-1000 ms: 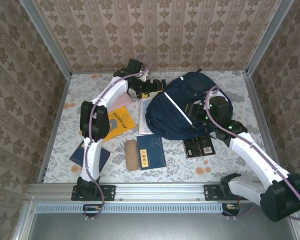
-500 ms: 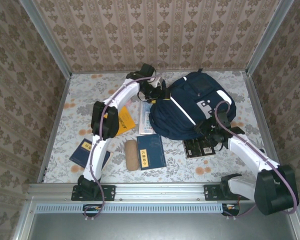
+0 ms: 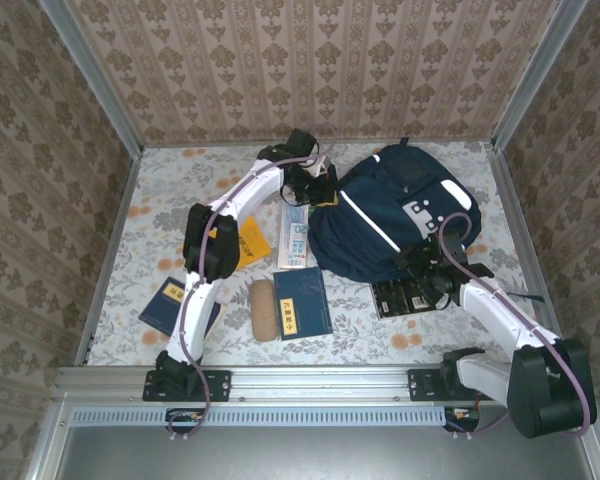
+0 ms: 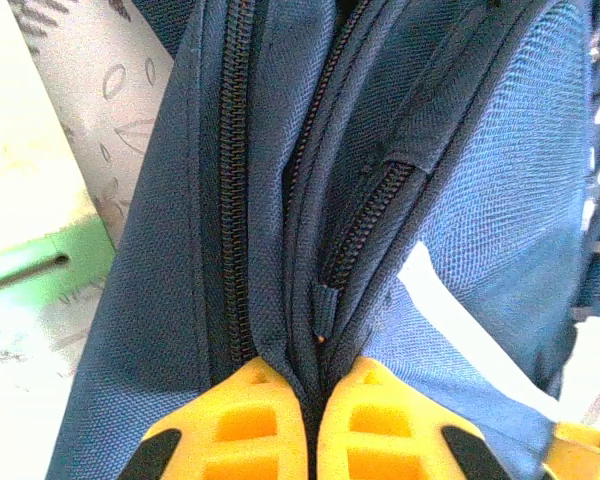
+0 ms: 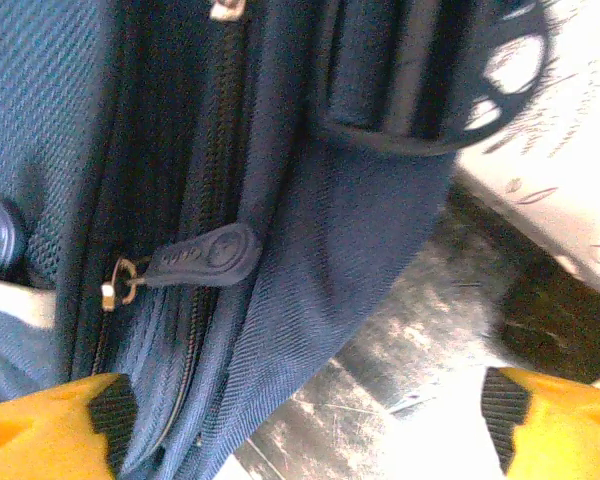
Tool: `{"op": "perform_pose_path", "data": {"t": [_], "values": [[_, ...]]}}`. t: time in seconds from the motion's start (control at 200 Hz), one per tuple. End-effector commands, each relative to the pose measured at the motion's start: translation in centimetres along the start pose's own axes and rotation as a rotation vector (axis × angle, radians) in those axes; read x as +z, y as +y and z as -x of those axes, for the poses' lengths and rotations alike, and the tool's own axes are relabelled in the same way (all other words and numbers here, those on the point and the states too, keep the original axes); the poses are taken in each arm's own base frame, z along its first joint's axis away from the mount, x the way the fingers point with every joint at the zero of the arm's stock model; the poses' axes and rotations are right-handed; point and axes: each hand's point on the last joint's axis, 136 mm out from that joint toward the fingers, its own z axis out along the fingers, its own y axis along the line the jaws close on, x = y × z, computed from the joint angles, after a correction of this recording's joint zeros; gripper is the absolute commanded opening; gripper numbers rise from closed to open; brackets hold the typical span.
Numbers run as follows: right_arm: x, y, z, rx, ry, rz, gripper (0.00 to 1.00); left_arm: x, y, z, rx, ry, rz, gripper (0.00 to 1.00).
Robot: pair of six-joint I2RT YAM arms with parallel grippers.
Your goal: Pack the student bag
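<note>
Student bag [image 3: 390, 225]: lies on the tabletop [image 3: 160, 190], toward the far right corner. Left tool [image 3: 320, 193] sits at the bag's far left side. In the left wrist view its yellow fingertips [image 4: 255, 420] are pressed together on a fold of navy fabric beside a zipper line, so it is closed and gripping the bag. Right tool [image 3: 427, 283] is at the bag's near right side with its jaws spread wide and nothing between them. The right wrist view shows a zipper pull [image 5: 195, 258] just beyond its left fingertip. A black book [image 3: 400, 297] lies flat just beside the right tool, touching the bag's near edge. A pale booklet [image 3: 294, 235] lies just left of the bag. Toward the near edge lie a blue book [image 3: 302, 303] and a tan case [image 3: 263, 308], side by side. An orange book [image 3: 245, 240] lies partly under the left arm. A dark blue book [image 3: 170, 303] lies near the left edge.
</note>
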Motion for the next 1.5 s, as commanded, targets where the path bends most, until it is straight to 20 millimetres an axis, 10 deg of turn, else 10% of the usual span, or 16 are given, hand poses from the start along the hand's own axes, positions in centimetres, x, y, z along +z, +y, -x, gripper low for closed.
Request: {"op": "perform_pose_path", "data": {"t": [0.0,0.34,0.825,1.135,1.495], "values": [[-0.4,-2.2,0.1,0.046,-0.023,-0.062,1.00,-4.7,-6.1,1.2,-0.059,-0.088,-0.211,0.00],[-2.4,6.1,2.9,0.011,-0.037,0.200,0.97,-8.9,-8.6,-0.9,-0.186,-0.171,-0.373,0.00],[-3.5,18.7,7.9,-0.206,0.008,0.391,0.94,-12.2,-6.7,-5.6,-0.157,-0.216,-0.253,0.00],[-4.5,12.8,9.9,-0.265,-0.188,0.146,0.93,-16.9,-0.7,-7.6,0.031,-0.295,0.165,0.50],[-2.5,5.9,6.1,-0.176,-0.081,0.005,0.89,-12.2,1.1,-6.8,0.181,-0.108,0.292,0.72]]}}
